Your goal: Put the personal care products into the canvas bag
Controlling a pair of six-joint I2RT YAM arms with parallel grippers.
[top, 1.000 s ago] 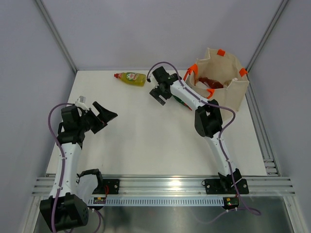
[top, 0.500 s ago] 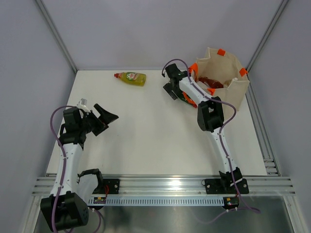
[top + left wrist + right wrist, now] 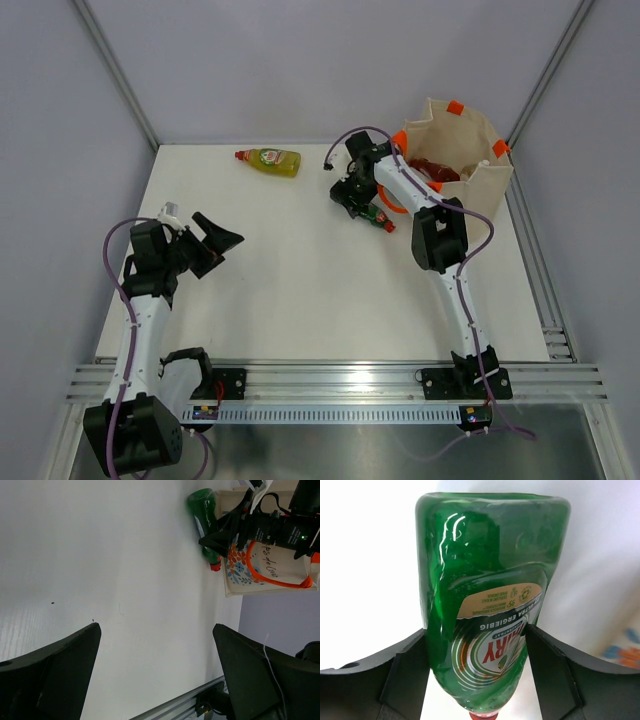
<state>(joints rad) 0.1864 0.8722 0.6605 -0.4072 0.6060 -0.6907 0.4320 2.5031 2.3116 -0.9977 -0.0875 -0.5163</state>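
green bottle (image 3: 490,580), red-capped, lying flat on the tabletop (image 3: 280,280) just beside the upright canvas bag (image 3: 482,188). yellow bottle (image 3: 270,160) lying near far edge, well apart. red bottle (image 3: 435,168) inside bag.

The top camera looks down over the whole worktop (image 3: 300,280); left wrist sees the green bottle (image 3: 202,510) from afar, right wrist close above it.

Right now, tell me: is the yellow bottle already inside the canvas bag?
No, the yellow bottle lies on the table, well left of the canvas bag.
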